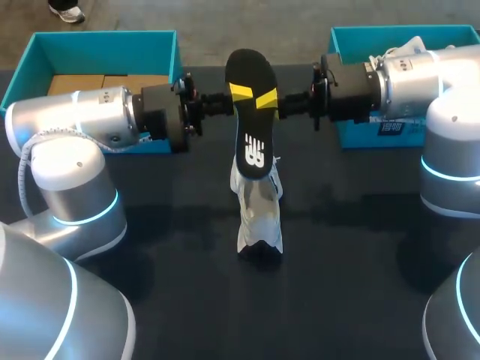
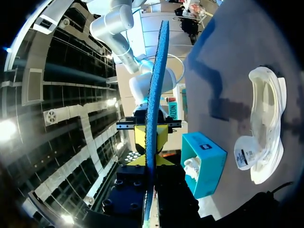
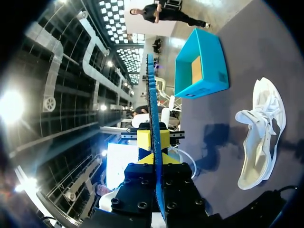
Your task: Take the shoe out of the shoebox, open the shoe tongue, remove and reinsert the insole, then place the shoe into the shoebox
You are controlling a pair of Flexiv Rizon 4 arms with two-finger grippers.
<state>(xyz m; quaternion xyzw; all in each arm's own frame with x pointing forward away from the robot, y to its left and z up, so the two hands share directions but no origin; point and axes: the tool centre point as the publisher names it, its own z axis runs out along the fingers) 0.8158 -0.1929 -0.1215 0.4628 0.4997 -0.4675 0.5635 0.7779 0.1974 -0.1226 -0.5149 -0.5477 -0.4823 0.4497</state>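
Note:
The black insole [image 1: 251, 120] hangs flat in the air above the table, held at its far end from both sides. My left gripper [image 1: 240, 92] is shut on it from the left, and my right gripper [image 1: 267, 100] is shut on it from the right. In the left wrist view the insole [image 2: 154, 95] runs edge-on, blue, between the fingers of my left gripper [image 2: 149, 156]. The right wrist view shows the insole [image 3: 151, 95] the same way in my right gripper [image 3: 153, 152]. The white shoe [image 1: 259, 214] lies on the dark table under the insole, also seen as the shoe [image 2: 263, 137] and the shoe [image 3: 261, 128].
A teal shoebox [image 1: 105, 45] with a cardboard floor stands at the back left. A second teal shoebox [image 1: 360, 45] at the back right holds another white shoe [image 1: 409, 46]. Both arms stretch across the back of the table.

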